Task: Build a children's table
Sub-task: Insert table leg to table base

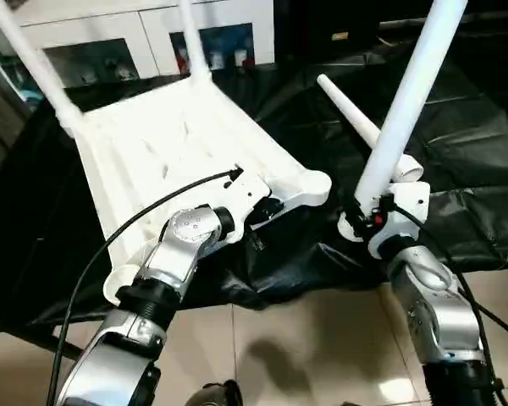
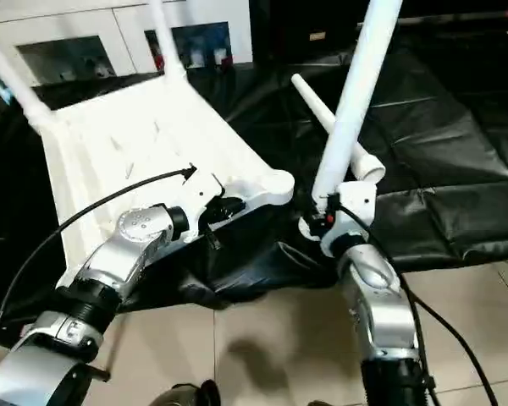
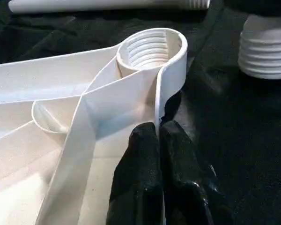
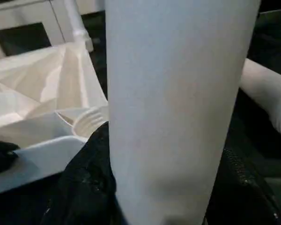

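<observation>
White plastic tabletop (image 1: 178, 144) upside down on black sheet (image 1: 457, 161), two legs fitted. Left gripper (image 3: 158, 140) pinches rim by empty socket (image 3: 150, 49). Right gripper (image 1: 366, 216) apparently clamps third leg (image 1: 406, 101): light, stiff, slippery; grasp low.

Loose leg (image 1: 347, 110) lies right of tabletop (image 1: 178, 144).

No text, label, brand, number or sign can be read anywhere in these views. The white plastic parts carry no lettering, and the small items behind the glass doors of the cabinet (image 1: 212, 42) at the back are too small to read.
</observation>
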Robot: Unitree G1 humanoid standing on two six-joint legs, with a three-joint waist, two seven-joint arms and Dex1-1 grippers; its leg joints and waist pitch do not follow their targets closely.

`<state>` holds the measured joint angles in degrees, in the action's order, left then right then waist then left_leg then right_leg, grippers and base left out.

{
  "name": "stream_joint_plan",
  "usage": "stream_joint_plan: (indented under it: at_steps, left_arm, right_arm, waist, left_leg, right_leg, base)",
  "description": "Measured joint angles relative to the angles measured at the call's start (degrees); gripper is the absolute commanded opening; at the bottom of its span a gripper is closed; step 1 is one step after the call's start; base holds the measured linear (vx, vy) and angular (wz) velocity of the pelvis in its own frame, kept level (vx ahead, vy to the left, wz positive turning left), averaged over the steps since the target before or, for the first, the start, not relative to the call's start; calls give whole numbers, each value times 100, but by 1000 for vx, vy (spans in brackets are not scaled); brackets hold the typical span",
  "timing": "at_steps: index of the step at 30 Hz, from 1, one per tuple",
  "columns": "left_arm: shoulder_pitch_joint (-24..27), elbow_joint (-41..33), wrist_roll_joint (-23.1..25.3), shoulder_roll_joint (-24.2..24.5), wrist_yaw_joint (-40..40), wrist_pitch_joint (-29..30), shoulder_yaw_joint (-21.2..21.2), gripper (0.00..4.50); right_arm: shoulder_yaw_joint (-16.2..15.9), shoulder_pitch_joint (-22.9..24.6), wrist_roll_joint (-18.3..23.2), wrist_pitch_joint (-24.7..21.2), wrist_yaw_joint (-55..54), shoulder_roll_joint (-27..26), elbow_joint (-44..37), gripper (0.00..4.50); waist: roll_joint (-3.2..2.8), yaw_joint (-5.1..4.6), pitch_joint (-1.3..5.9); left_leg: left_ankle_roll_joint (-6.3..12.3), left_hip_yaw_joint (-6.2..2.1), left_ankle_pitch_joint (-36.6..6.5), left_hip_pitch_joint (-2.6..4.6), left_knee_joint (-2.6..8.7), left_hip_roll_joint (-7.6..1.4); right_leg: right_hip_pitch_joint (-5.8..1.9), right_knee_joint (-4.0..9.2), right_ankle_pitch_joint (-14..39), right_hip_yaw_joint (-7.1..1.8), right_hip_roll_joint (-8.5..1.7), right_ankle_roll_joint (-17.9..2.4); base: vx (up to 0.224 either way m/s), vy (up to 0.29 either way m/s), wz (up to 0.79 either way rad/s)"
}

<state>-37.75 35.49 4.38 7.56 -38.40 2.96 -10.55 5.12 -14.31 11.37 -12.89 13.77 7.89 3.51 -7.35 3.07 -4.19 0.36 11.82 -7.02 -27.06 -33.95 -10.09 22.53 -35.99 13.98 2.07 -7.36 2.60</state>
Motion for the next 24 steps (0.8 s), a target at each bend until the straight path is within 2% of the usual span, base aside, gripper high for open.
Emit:
stream_joint_plan:
  at_steps: [2, 4, 7, 9, 12, 16, 20, 21, 22, 23, 24]
  left_arm:
    - [0, 0, 1, 4, 8, 1, 0, 0]
    - [0, 0, 1, 6, 8, 2, -4, 0]
    - [-1, 0, 1, 26, 6, 37, -10, 0]
    - [-5, 0, 1, 44, 7, 51, -9, 0]
    - [-5, 34, 1, 63, 0, 54, -51, 0]
    - [-10, 114, -7, 21, -6, 37, -58, 0]
    - [-19, 206, -8, 32, 5, 16, -54, 0]
    - [-25, 237, -8, 44, 8, 2, -54, 0]
    - [-26, 254, -11, 73, 17, -8, -50, 0]
    - [-24, 281, -12, 113, 40, -11, -42, 0]
    - [-23, 335, -12, 167, 75, -10, -10, 0]
  right_arm:
    - [14, 0, 6, -27, -12, 21, -15, 192]
    - [27, 0, 24, -73, -11, 48, -31, 192]
    - [54, 0, 31, -172, -8, 118, -120, 192]
    - [114, -19, 31, -189, -8, 177, -123, 192]
    - [162, -51, 24, -201, -11, 234, -118, 192]
    - [174, -151, 25, -207, -12, 238, -110, 192]
    - [172, -160, 24, -234, -19, 238, -110, 192]
    - [166, -160, 24, -258, -19, 238, -112, 192]
    - [143, -164, 23, -275, -17, 234, -115, 192]
    - [79, -172, 22, -279, -6, 215, -116, 192]
    - [38, -166, 22, -283, 6, 208, -119, 192]
  waist:
    - [-9, -3, -1]
    - [-34, -21, -18]
    - [-60, -99, -35]
    - [-61, -126, -31]
    - [-66, -159, -27]
    - [-77, -216, -19]
    - [-87, -285, -13]
    - [-87, -309, -13]
    - [-86, -351, -14]
    - [-65, -412, -18]
    - [-31, -443, -23]
  left_leg:
    - [-27, 0, -17, 12, 3, 0]
    - [-30, 0, -20, 69, 29, 1]
    - [-55, 10, -38, 260, 146, 20]
    - [-56, 10, -39, 339, 199, 26]
    - [-64, 9, -84, 389, 206, 30]
    - [9, -12, -207, 392, 136, 49]
    - [132, -65, -352, 400, 80, 76]
    - [196, -87, -414, 409, 24, 79]
    - [160, -122, -467, 437, -23, 80]
    - [98, -192, -527, 479, -79, 101]
    - [82, -202, -580, 552, -109, 127]
  right_leg:
    - [-19, 13, 0, 3, 0, 1]
    - [-86, 67, 0, 13, 1, 3]
    - [-299, 230, 30, 22, 3, 53]
    - [-406, 320, 39, 24, 6, 68]
    - [-493, 383, 41, 33, 8, 72]
    - [-563, 396, 119, 59, 7, 187]
    - [-614, 371, 255, 98, 2, 211]
    - [-611, 293, 330, 114, -3, 178]
    - [-544, 135, 404, 114, -12, 152]
    - [-374, -228, 462, 97, -12, 129]
    - [-238, -398, 473, 44, -7, 141]
  base:
    - [0, 0, 0]
    - [0, 0, 0]
    - [0, 0, 0]
    - [30, 3, 1]
    - [75, 1, 3]
    - [118, -19, 5]
    - [105, -24, 6]
    - [110, -53, 9]
    - [147, -125, 3]
    - [84, -104, -1]
    - [18, -171, -20]
